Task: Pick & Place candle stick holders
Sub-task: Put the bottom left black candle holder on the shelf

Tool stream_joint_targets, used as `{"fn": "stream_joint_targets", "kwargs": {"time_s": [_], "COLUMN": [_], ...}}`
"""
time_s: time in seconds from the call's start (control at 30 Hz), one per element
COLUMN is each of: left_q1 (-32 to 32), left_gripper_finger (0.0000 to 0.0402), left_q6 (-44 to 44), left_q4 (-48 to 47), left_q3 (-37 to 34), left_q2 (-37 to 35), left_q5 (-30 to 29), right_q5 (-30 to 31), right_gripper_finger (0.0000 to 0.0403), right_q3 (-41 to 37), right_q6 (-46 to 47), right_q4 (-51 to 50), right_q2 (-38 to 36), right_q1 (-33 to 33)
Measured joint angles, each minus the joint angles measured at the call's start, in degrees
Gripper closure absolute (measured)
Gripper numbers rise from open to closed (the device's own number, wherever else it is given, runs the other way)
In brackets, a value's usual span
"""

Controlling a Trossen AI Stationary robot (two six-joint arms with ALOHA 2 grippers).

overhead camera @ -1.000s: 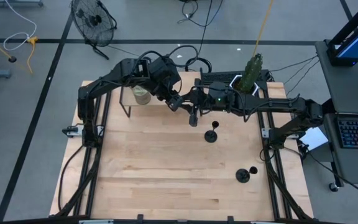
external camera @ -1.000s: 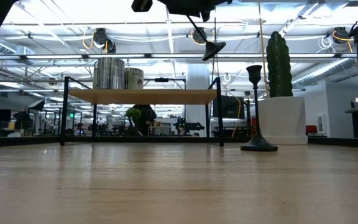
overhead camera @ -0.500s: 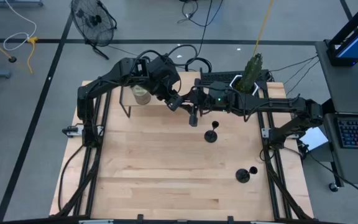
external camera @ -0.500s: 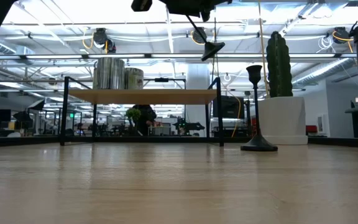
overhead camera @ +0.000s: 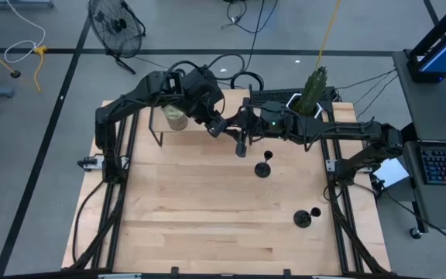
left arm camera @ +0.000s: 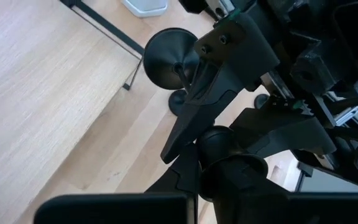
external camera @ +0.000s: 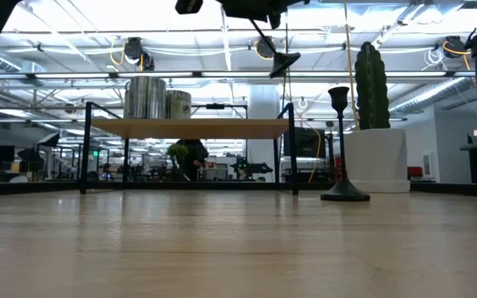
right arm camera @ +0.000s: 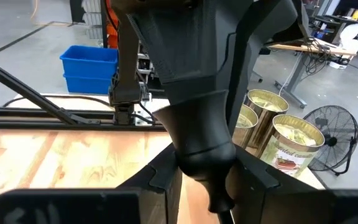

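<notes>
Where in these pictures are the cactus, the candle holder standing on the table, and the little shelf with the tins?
cactus [external camera: 371, 83], low view, on its green trunk.
standing candle stick holder [external camera: 339, 141], low view, on its thin stem.
small shelf [external camera: 189, 127], low view, on its wooden top's front edge.

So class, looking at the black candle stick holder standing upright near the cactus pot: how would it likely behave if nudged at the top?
The candle stick holder has a tall thin stem on a small flat base, so a push at the cup would probably tip it. Once down, its round base could let it roll in an arc. It looks rigid, likely metal, so it shouldn't bend.
</notes>
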Motion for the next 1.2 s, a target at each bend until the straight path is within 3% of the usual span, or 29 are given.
{"fn": "stream_joint_targets", "kwargs": {"time_s": [0.5,0.8,1.2], "left_q1": [0.3,0.3,0.3], "left_gripper_finger": [0.0387,0.0387,0.0386], "left_q6": [1.1,0.9,1.0], "left_q4": [-1.2,-1.7,-1.6], "left_q3": [0.1,0.1,0.1], "left_q2": [-0.2,-0.2,-0.2], "left_q5": [0.7,1.0,0.9], "right_q5": [-0.3,-0.3,-0.2], "right_gripper_finger": [0.031,0.0378,0.0381], "right_q3": [-0.1,-0.2,-0.2], "right_q6": [-0.2,-1.3,-0.6], "right_q4": [-0.3,-0.6,-0.2], "right_q2": [0.0,0.1,0.1], "right_q1": [0.1,0.0,0.0]}}
